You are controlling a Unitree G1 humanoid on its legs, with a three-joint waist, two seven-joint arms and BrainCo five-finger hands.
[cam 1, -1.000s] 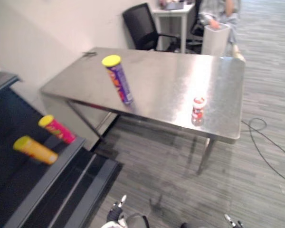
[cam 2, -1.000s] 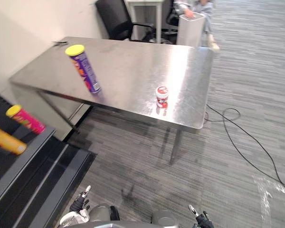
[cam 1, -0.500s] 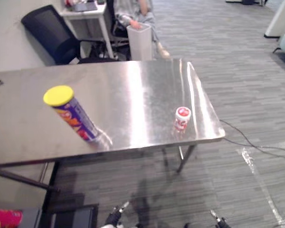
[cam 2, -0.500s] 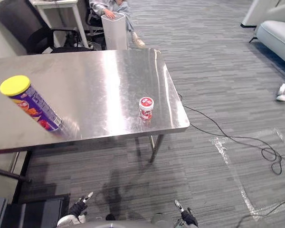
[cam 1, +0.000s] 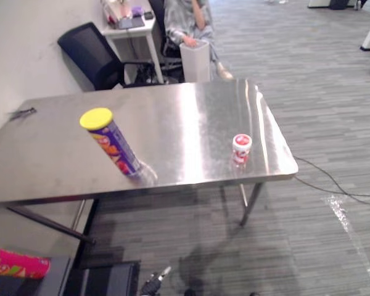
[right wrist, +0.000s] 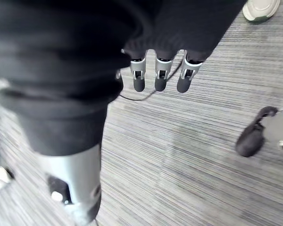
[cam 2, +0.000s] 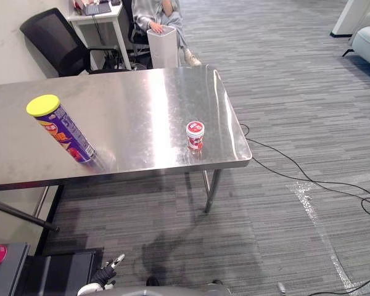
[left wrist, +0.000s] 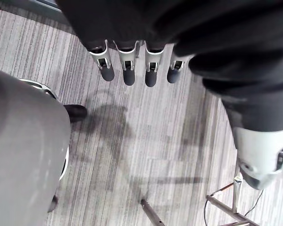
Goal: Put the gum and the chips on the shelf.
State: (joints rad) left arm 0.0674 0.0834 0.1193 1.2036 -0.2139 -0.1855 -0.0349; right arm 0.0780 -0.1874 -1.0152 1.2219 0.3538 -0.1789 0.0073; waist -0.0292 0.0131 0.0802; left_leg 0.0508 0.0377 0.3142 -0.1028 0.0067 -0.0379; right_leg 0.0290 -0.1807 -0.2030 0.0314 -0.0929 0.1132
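A tall purple chips can (cam 1: pixel 114 143) with a yellow lid stands on the steel table (cam 1: pixel 179 111), left of the middle. The small red-and-white gum jar (cam 1: pixel 241 148) stands near the table's right front corner. The dark shelf (cam 1: pixel 102 279) lies at the lower left, with a pink can (cam 1: pixel 15 264) lying on it. My left hand (cam 1: pixel 153 286) hangs low at the bottom edge, far from the table. In the left wrist view its fingers (left wrist: pixel 127 70) point straight down over the floor, holding nothing. My right hand's fingers (right wrist: pixel 160 75) are also straight and empty above the carpet.
Behind the table are a black office chair (cam 1: pixel 92 52), a white desk (cam 1: pixel 132 24), a seated person (cam 1: pixel 188 18) and a white bin (cam 1: pixel 195 61). A small dark item (cam 1: pixel 21 113) lies on the table's far left. A shoe (right wrist: pixel 259 9) shows near my right hand.
The whole picture has swung from the shelf toward the table, so the camera moved. The chips can and gum jar stand where they were. Both hands still hang empty.
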